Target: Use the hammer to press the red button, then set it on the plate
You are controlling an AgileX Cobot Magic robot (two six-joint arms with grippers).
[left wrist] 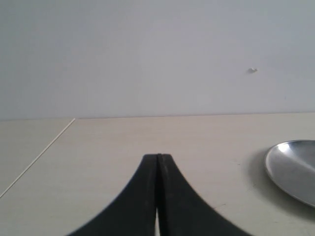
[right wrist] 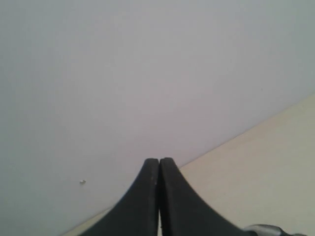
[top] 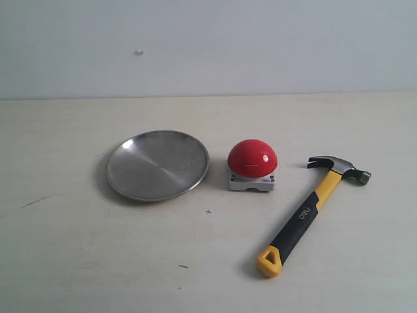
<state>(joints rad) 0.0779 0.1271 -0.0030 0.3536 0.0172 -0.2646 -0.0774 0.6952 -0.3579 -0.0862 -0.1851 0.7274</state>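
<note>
The hammer lies flat on the table at the right, dark head toward the back, yellow looped end toward the front. The red button sits on its grey base mid-table, just left of the hammer head. Left of it rests the steel plate, whose rim also shows in the left wrist view as the plate. Neither arm appears in the exterior view. My left gripper is shut with nothing in it, above bare table. My right gripper is shut and empty, pointing toward the wall; a sliver of the hammer head shows at the frame's edge.
The pale table meets a plain grey wall at the back. A small speck marks the wall. A seam line crosses the table surface in the left wrist view.
</note>
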